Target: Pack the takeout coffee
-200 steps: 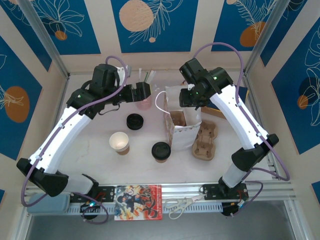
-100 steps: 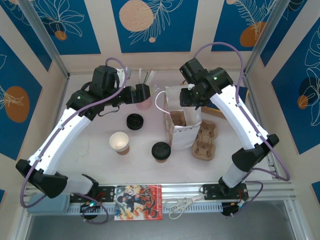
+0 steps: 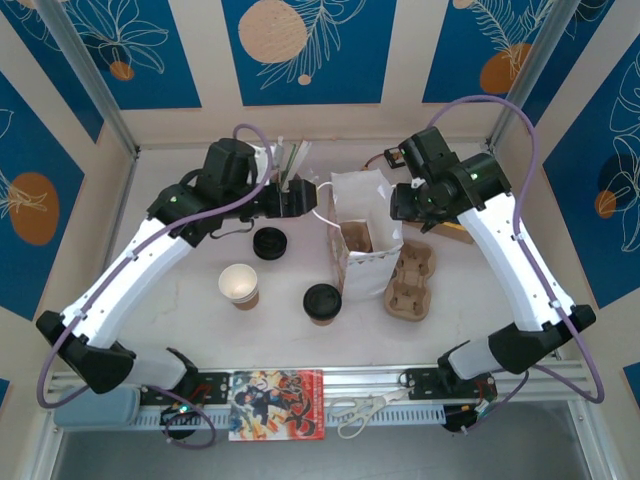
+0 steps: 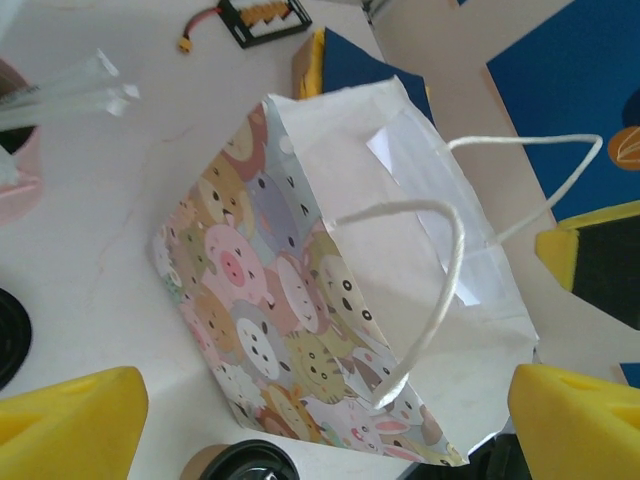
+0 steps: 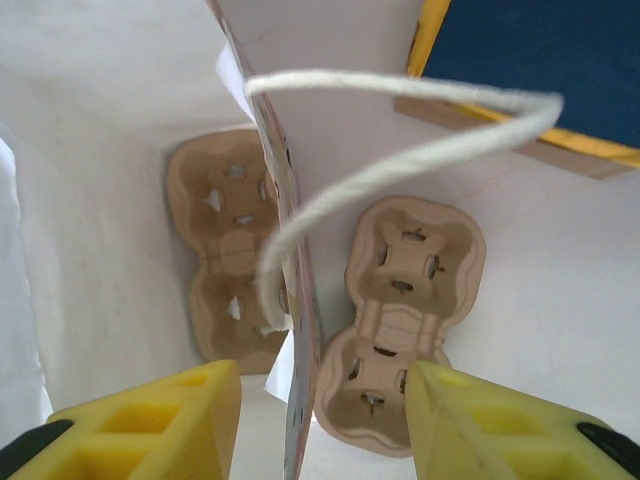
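Left gripper (image 3: 292,197) gapes wide, holding nothing, beside paper bag (image 3: 360,195).
Right gripper (image 5: 320,378) straddles the bag's wall, jaws apart (no pinch); takeout coffee (image 3: 239,284) stands on table (image 3: 180,300), left of the bag.

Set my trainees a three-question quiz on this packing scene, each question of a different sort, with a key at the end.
1. True or false: the takeout coffee cup already stands inside the paper bag.
2. What lies at the bottom of the bag? A) a black lid B) a pulp cup carrier C) straws
3. Fill in: seen from above, a second carrier lies on the table to the bag's ____.

Key
1. False: it stands on the table, left of the bag.
2. B
3. right
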